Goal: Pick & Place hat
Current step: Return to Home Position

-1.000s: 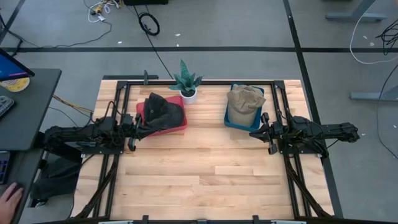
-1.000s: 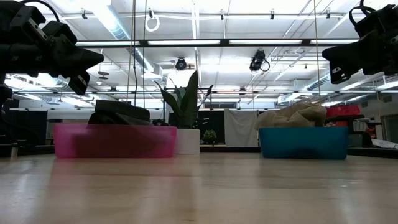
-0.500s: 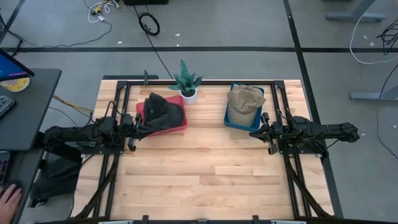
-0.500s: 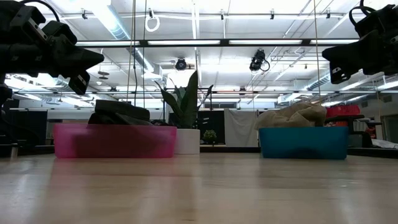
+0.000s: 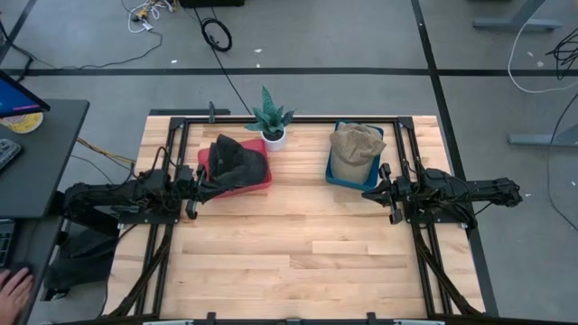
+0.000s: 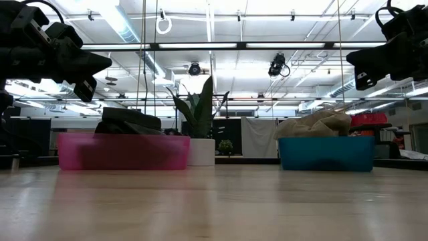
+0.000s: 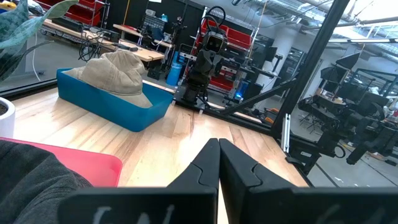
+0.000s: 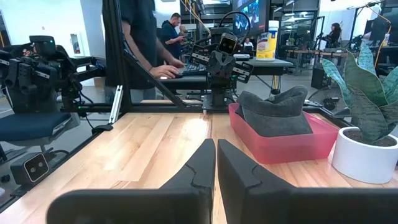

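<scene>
Your left gripper is hovering just beside the red bin, fingers pinched together on nothing. Your right gripper is doing likewise beside the blue bin. The black cap is lying in the red bin and the brown cap in the blue one.

Left claw, right claw closed, raised, facing inward.

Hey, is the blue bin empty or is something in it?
Not empty: tan cap fabric heaps above the rim of the blue bin. Left gripper and right gripper wait shut at either side.
</scene>
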